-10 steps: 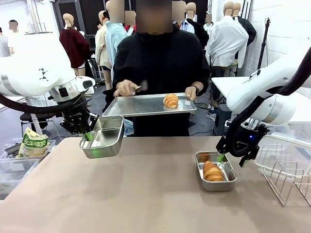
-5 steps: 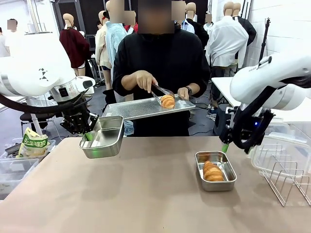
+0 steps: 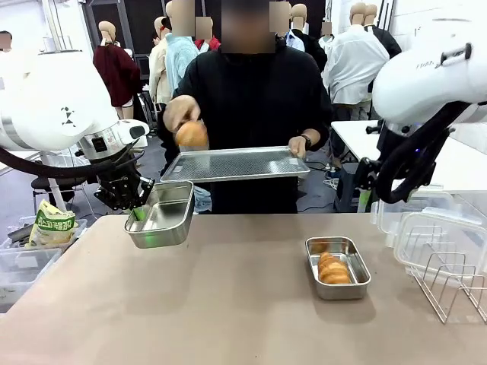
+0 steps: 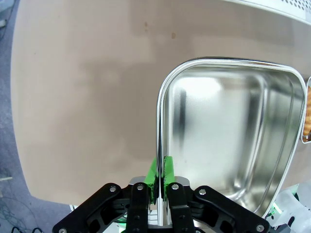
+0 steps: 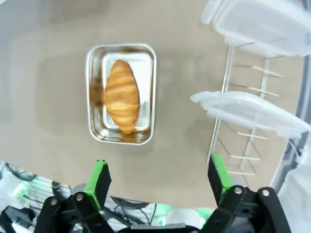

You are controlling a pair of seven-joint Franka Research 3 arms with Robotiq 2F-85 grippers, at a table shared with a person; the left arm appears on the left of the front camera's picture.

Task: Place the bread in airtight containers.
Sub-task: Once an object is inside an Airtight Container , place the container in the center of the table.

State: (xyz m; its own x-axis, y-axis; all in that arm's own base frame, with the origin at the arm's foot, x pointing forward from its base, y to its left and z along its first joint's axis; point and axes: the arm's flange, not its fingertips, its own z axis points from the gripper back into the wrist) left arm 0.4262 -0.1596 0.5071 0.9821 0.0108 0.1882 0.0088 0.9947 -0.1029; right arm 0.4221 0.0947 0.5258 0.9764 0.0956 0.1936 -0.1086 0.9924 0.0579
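holds an empty steel pan (image 3: 161, 215) by its rim with the left gripper (image 4: 161, 170), green pads (image 4: 168, 167) pinched fully shut on the thin wall, one pad inside and one outside. has that pan clear of the table (image 3: 228, 312), over its left part, open side up

hangs the right gripper (image 5: 158, 167) high over the table's right part, fingers (image 5: 98, 174) spread wide apart and gripping nothing. below and ahead of those fingers, the second pan (image 5: 145, 63), flat on the table with its lid off, and one croissant roll (image 5: 120, 95) lying lengthwise inside it, golden and ridged. near that pan, farther to the robot's right, a wire rack (image 3: 449, 281) with two clear lids (image 5: 252, 114) resting on it, apart from both pans

across the table, the other roll (image 3: 192, 135) held up in one hand (image 3: 181, 112) of the person, above the left end of a perforated tray (image 3: 236, 163) and higher than the held pan, touching neither. cannot tell whether pinched by bare fingers or by a tool. tray held level at its right edge by the other hand (image 3: 298, 144), between the person and the table
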